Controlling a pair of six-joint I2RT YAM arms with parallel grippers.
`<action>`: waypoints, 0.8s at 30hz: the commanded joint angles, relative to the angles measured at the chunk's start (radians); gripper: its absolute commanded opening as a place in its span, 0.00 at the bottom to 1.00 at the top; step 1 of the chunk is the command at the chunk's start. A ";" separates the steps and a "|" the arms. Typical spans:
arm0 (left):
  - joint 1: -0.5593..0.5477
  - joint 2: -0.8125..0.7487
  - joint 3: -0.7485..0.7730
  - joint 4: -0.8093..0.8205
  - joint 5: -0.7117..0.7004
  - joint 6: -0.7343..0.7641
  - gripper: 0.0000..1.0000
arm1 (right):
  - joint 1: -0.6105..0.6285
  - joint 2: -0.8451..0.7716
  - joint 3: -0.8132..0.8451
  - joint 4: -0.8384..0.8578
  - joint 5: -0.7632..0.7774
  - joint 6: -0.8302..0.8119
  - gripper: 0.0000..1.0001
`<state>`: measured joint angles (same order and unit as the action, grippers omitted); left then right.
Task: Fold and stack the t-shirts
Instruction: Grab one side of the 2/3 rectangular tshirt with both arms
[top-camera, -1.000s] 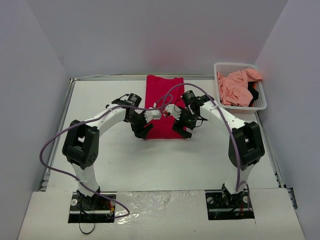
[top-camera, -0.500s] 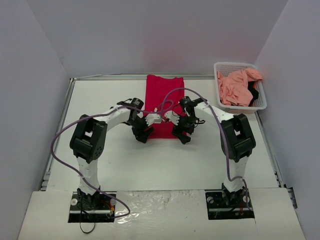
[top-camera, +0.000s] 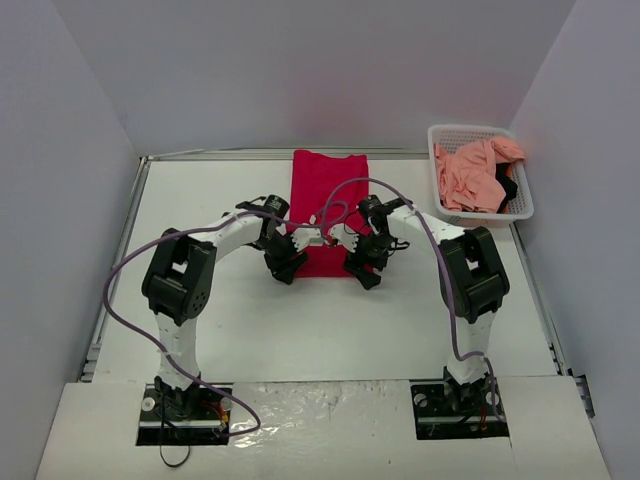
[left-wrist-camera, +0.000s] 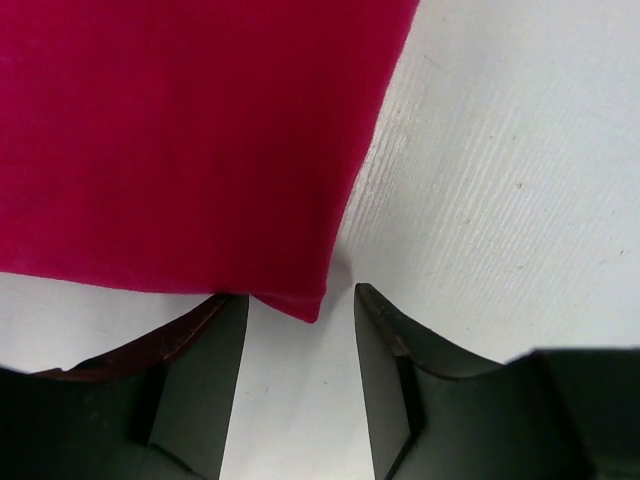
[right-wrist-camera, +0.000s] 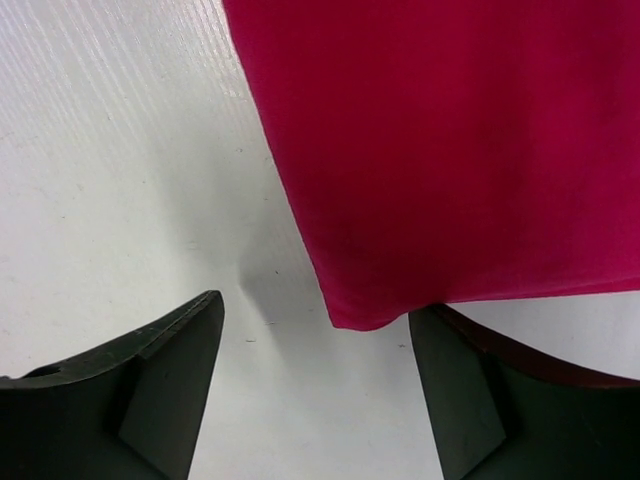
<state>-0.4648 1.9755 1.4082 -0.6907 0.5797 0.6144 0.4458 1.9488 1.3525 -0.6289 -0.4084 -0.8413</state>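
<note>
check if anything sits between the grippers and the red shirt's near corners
Nothing visible. The crimson red cloth t-shirt lies flat on the white table; the left gripper and right gripper each have open jaws either side of a near corner.

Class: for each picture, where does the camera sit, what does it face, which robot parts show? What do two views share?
Top: above, behind the bases, facing down at table, red shirt, basket; both arms show.
Left wrist: on the left arm, facing a shirt corner; its fingers show.
Right wrist: on the right arm, facing another corner; its fingers show.
Shared: red shirt.
</note>
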 joint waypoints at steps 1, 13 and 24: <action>-0.032 -0.032 -0.025 -0.007 -0.011 0.019 0.45 | 0.001 -0.022 -0.018 -0.008 0.029 0.047 0.70; -0.054 -0.004 -0.034 -0.047 -0.006 0.018 0.23 | 0.018 -0.005 -0.061 0.000 0.065 0.074 0.38; -0.060 -0.020 -0.008 -0.095 -0.003 0.021 0.03 | 0.027 -0.040 -0.059 -0.003 0.066 0.103 0.00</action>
<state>-0.4824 1.9743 1.3979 -0.6987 0.5541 0.5861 0.4610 1.9453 1.3048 -0.5987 -0.3603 -0.8116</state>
